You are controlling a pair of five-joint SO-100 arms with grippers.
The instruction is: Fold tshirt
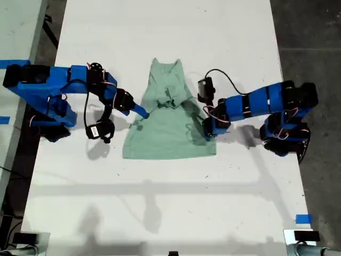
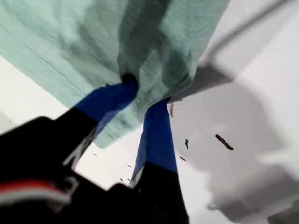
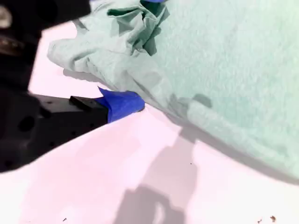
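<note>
The pale mint-green tshirt (image 1: pixel 170 128) lies flat on the white table (image 1: pixel 170 32), hem toward the exterior view's bottom, with cloth bunched at its chest (image 1: pixel 169 100). My first gripper (image 2: pixel 145 93) is shut on a raised fold of the tshirt (image 2: pixel 70 42); it is at the shirt's edge on the exterior view's right (image 1: pixel 208 128). My second gripper (image 1: pixel 141 111) is at the shirt's edge on the exterior view's left. In the second wrist view it (image 3: pixel 140 53) stands open. One blue fingertip (image 3: pixel 124 105) hovers above the table beside the rolled cloth edge (image 3: pixel 154 93).
Both blue arm bases sit at the table's sides, one at the exterior view's left (image 1: pixel 42 96) and one at its right (image 1: pixel 287 117). Blue tape marks (image 1: pixel 302 218) show near the table's corner. Bare white table (image 1: pixel 170 202) spreads below the hem.
</note>
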